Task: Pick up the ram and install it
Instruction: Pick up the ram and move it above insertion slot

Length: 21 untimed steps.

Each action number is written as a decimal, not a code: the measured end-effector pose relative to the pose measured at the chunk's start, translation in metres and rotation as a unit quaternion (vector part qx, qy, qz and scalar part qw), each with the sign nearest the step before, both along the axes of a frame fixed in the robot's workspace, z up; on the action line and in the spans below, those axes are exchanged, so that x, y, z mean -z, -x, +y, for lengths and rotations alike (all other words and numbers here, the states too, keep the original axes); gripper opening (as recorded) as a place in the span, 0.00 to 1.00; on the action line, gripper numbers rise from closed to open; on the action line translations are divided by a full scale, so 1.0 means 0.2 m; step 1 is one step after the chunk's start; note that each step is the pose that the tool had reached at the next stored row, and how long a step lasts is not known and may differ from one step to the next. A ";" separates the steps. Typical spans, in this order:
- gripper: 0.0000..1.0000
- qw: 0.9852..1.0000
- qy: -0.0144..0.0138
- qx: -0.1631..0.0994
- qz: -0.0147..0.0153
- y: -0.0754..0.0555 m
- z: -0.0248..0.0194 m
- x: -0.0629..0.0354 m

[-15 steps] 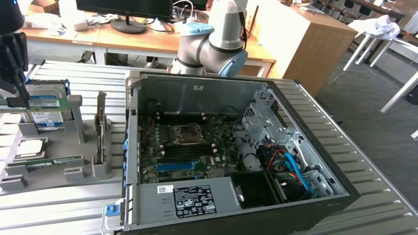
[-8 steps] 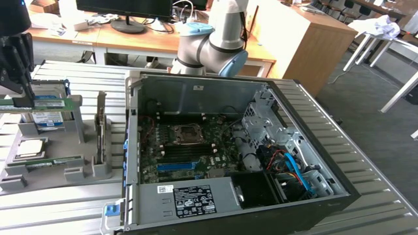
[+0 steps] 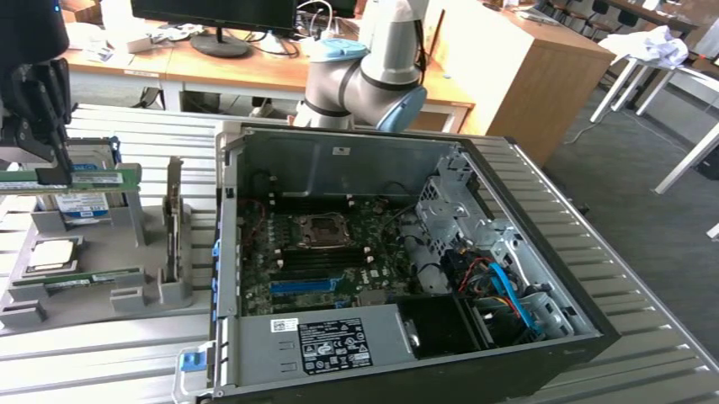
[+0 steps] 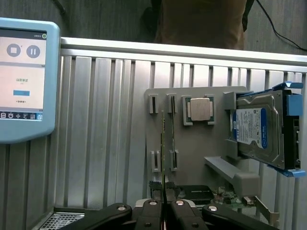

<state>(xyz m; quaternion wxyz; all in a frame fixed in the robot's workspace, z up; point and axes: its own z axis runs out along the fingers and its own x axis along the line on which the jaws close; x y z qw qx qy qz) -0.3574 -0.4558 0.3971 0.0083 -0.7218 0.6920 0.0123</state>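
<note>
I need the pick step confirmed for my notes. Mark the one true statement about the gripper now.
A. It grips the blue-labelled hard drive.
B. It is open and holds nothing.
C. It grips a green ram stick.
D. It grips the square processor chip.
C: the gripper is shut on the ram, which runs thin and edge-on between its fingers, while the hard drive and the processor chip sit on the grey holder.

An office-like lab with desks [image 3: 261,69] and monitor [image 3: 214,10].
</note>
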 end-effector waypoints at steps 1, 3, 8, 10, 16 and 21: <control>0.13 1.000 0.000 0.000 0.000 -0.01 0.000 0.000; 0.13 1.000 0.000 0.000 0.000 -0.02 0.000 0.000; 0.13 1.000 0.000 0.000 0.000 -0.04 0.000 0.000; 0.13 1.000 0.000 0.000 0.000 -0.06 0.000 0.000; 0.13 1.000 0.000 0.000 0.000 -0.09 0.000 0.000; 0.13 1.000 0.000 0.000 0.000 -0.12 0.000 0.000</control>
